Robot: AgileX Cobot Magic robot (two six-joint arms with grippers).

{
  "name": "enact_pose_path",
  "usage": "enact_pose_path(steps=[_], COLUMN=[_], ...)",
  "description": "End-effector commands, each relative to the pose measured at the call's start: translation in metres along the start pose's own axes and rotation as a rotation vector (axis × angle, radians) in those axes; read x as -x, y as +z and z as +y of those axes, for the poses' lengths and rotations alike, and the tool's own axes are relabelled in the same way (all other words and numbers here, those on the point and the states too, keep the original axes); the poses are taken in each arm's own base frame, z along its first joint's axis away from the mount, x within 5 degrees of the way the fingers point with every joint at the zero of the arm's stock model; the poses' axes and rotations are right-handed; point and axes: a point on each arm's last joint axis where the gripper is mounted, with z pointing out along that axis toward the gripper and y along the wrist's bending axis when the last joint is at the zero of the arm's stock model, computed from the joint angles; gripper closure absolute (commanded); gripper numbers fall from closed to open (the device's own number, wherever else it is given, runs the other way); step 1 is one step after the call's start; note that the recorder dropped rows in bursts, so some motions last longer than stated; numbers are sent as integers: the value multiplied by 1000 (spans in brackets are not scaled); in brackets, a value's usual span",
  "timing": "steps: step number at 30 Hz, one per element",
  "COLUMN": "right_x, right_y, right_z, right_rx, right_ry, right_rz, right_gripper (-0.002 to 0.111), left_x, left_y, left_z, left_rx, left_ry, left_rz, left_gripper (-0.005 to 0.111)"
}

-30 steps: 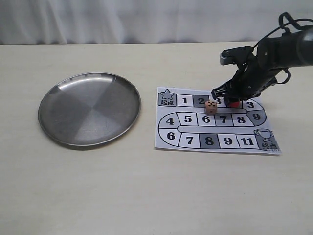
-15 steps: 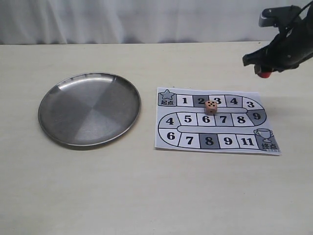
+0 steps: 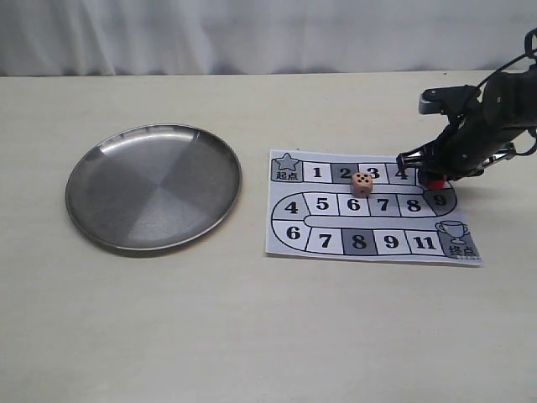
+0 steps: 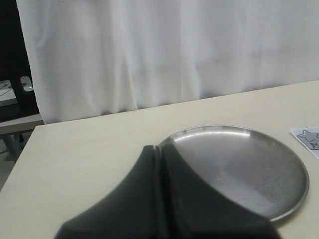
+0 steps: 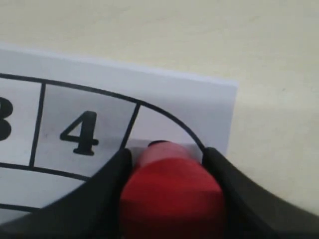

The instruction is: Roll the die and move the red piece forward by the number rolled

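Die (image 3: 362,181) on board (image 3: 369,222), apart from plate (image 3: 151,186)

We read numbers on the paper board (image 3: 279,191). Along its top edge we see 1, 2, 3, 4. Near its right edge stands a 9. The middle row says 4, 5, 6, 7, 8. Along the bottom edge we read 6, 7, 8, 9, 11. The top left corner has a star (image 3: 286,161) over 起点. The bottom right corner has a cup (image 3: 454,230) over 终点. The die (image 3: 362,182) shows black dots, too small to count.
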Motion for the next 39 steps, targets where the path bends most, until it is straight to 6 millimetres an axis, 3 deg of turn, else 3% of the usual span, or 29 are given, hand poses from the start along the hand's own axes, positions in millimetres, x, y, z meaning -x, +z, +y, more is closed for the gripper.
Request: enact_pose_path(steps=[1,5,9,12,15,17,23,26,30,34,39], right_x=[-4,-3,1,11,22,29,26,7,-32,-81,-146], right_y=[7,7,0,-26,-67,-104,-204,-240,-261,-263,-247], right_z=[0,0,0,-2,-3,-4,-5,-3,1,3,5], right_rx=[-2,-3,-1,-6,-11,-18,-40,-38,-13,12,-1], right_ry=[2,5,12,14,16,6,-15,0,45,118,156], right_rz=[18,7,-19,-78,-162,-243,-509,-648,-788,-902,-1026], right_gripper=[67,50,44,44,46,54,100,104,104,104,104], left_x=[0,0,0,0,0,0,0,0,0,0,0], left_y=[0,0,0,0,0,0,0,0,0,0,0], left_z=[-1,-1,-1,-1,-1,-1,-1,-1,-1,-1,-1], left_rx=[-10,-10,-10,-10,-10,-10,-10,-10,-10,-10,-10], left_ry=[-2,-2,-2,-2,-2,-2,-2,-2,-2,-2,-2], left_rz=[-9,-9,-9,-9,-9,-9,-9,-9,-9,-9,-9], left_gripper=[107,107,107,107,107,107,107,107,107,107,107])
